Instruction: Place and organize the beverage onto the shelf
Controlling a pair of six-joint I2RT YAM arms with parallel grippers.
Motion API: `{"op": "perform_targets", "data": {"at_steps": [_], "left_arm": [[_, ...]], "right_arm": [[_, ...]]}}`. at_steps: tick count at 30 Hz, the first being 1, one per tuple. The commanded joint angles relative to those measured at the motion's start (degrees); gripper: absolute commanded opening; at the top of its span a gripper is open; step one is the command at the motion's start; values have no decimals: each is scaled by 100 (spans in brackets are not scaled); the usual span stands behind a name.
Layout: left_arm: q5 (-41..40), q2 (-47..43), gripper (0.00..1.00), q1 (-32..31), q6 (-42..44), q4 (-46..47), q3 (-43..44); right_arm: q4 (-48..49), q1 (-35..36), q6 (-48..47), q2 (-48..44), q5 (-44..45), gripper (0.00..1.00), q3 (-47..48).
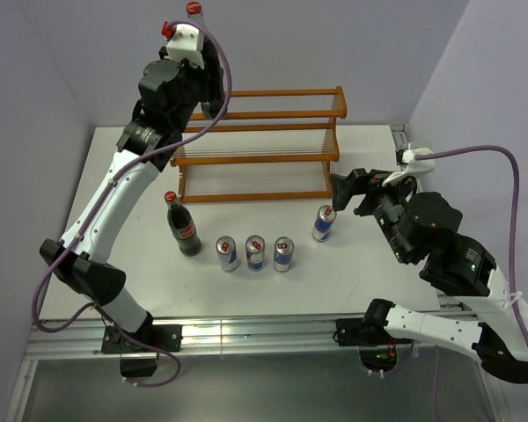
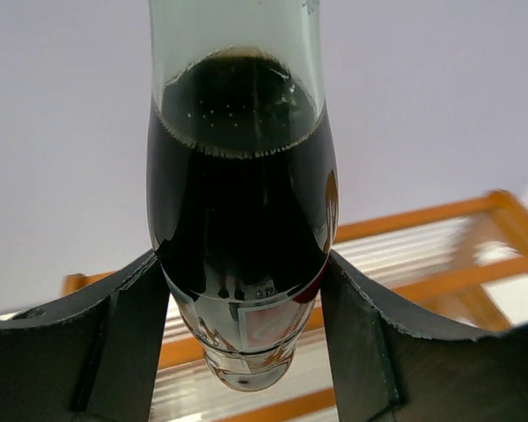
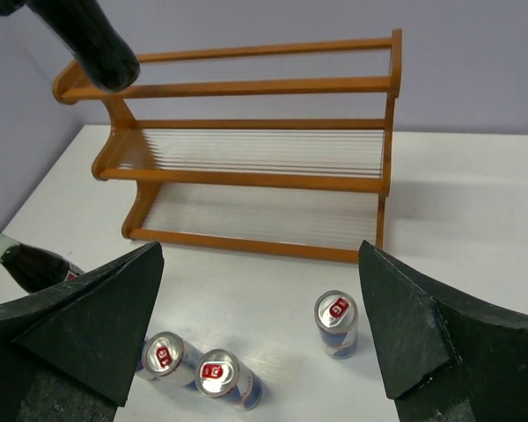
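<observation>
My left gripper (image 1: 208, 66) is raised above the left end of the orange-brown wooden shelf (image 1: 264, 145) and is shut on a dark cola bottle whose red cap (image 1: 194, 9) shows on top. In the left wrist view the bottle (image 2: 242, 220) sits between the fingers (image 2: 123, 343), over the shelf (image 2: 422, 255). The second bottle (image 1: 183, 227) stands on the table by three cans in a row (image 1: 255, 252). A fourth can (image 1: 324, 223) stands apart to the right. My right gripper (image 1: 356, 189) is open and empty beside it; the can (image 3: 336, 323) lies between its fingers' span, lower down.
The white table (image 1: 361, 272) is boxed in by pale walls at the back and sides. The shelf's three levels hold nothing (image 3: 255, 132). The held bottle's base (image 3: 92, 40) hangs over the shelf's top left rail. A metal rail (image 1: 246, 332) runs along the near edge.
</observation>
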Motion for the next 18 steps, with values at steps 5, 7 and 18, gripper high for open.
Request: {"op": "perform_targets", "data": {"at_steps": [5, 7, 18], "left_arm": [[472, 32, 0, 639, -224, 1467, 874], [499, 155, 0, 780, -233, 1423, 1006], [718, 691, 0, 1141, -40, 1414, 1445]], "right_arm": [[76, -86, 170, -193, 179, 98, -214], [67, -147, 161, -236, 135, 98, -231], [155, -297, 152, -272, -67, 98, -424]]}}
